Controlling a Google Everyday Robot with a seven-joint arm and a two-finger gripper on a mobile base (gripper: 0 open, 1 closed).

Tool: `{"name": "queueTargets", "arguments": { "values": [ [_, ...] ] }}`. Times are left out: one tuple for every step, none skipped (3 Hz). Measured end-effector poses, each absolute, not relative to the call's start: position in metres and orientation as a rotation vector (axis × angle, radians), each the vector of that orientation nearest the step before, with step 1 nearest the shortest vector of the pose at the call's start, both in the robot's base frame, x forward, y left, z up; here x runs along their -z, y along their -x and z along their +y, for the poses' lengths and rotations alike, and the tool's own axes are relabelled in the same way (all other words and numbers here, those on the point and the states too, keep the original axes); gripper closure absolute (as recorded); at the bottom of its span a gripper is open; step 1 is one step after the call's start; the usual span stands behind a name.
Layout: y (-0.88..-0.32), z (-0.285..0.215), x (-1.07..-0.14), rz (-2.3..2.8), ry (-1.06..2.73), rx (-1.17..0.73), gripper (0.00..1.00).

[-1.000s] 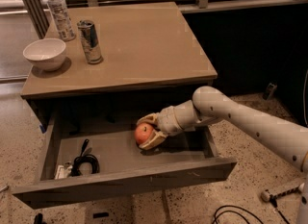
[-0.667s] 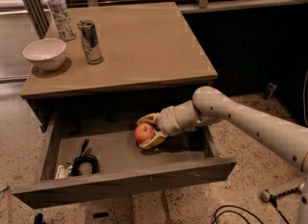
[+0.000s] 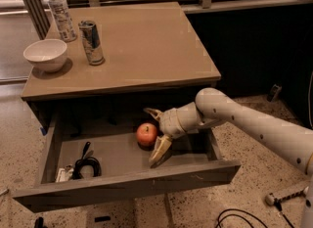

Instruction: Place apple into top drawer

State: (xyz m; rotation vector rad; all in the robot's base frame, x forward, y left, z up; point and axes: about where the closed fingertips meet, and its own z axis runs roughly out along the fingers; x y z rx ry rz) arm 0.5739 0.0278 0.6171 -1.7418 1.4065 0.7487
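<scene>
Apple in the top drawer, gripper just right of it, fingers wide apart either side.

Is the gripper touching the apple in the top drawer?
Cannot tell. The camera view shows the open gripper straddling the apple inside the top drawer; its lower finger lies by the apple's edge, neither gap nor contact plain.

Tan surface: white bowl at the left edge, can beside it, bottle at the far-left corner. The claw hangs spread below the front edge.
</scene>
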Motion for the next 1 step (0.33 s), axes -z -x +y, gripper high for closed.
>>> {"name": "queueTargets", "arguments": {
  "values": [
    [-0.5739,0.0278,-0.6171,1.407,1.742,-0.749,0.00]
  ]
}}
